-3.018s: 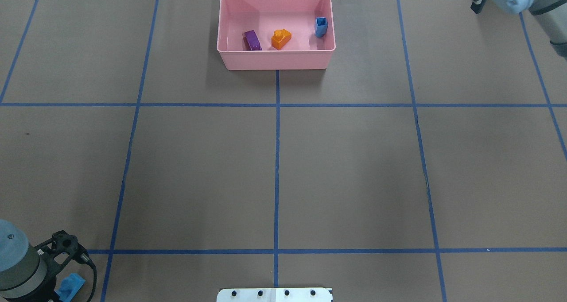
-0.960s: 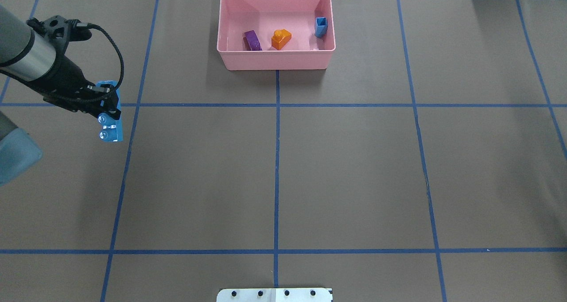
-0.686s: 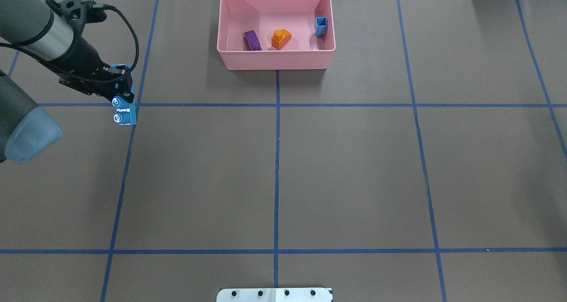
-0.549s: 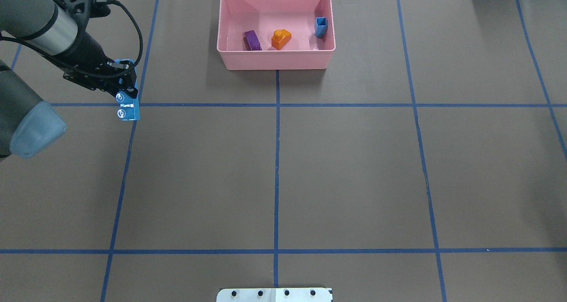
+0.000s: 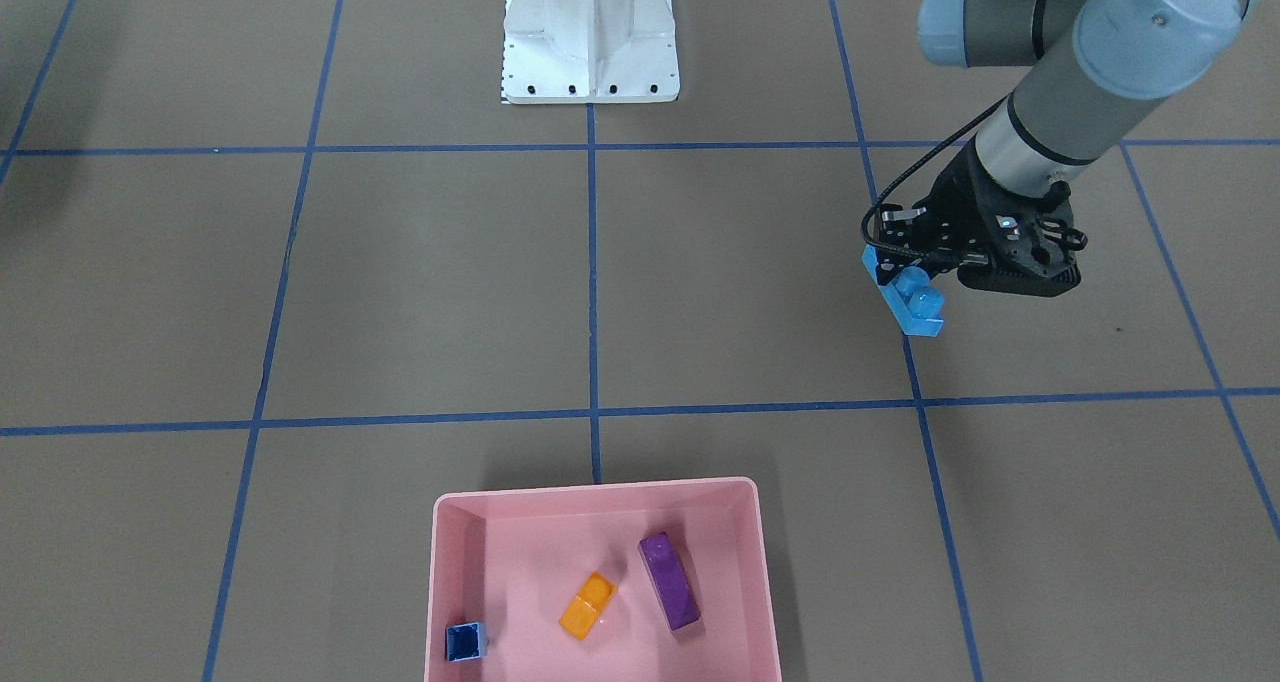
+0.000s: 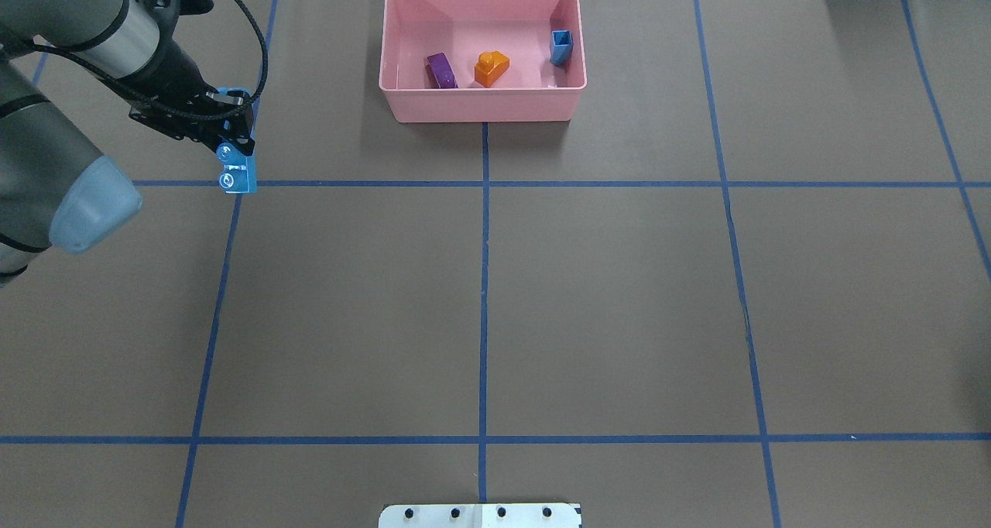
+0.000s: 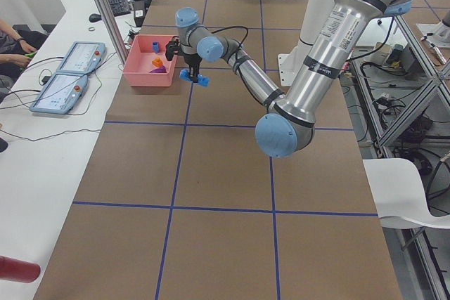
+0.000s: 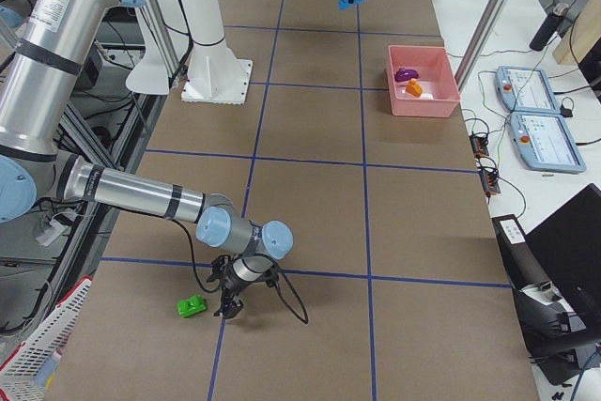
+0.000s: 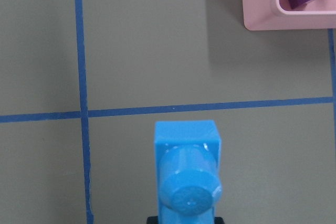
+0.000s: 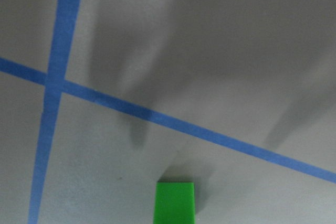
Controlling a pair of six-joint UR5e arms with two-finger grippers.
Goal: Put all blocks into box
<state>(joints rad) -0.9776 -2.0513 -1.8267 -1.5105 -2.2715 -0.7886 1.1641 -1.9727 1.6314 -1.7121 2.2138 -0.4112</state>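
My left gripper [image 6: 232, 135] is shut on the long blue brick [image 6: 235, 173] and holds it above the table, left of the pink box [image 6: 480, 107]. The brick also shows in the front view [image 5: 912, 302] and in the left wrist view [image 9: 188, 174], with the box's corner [image 9: 260, 3] at the upper right. A purple brick [image 6: 441, 70], an orange brick [image 6: 491, 67] and a tiny blue brick [image 6: 560, 46] lie in the box. My right gripper [image 8: 230, 303] hangs just right of a green brick [image 8: 192, 306] on the table; it is open. The right wrist view shows that brick [image 10: 175, 202].
The white robot base [image 6: 480, 515] stands at the table's near edge. Blue tape lines [image 6: 484, 280] divide the brown table into squares. Two tablets [image 8: 531, 110] lie on the side bench beyond the box.
My left arm has carried the blue brick from the near left corner forward and to the right, closer to the box. The right arm has left the overhead view.
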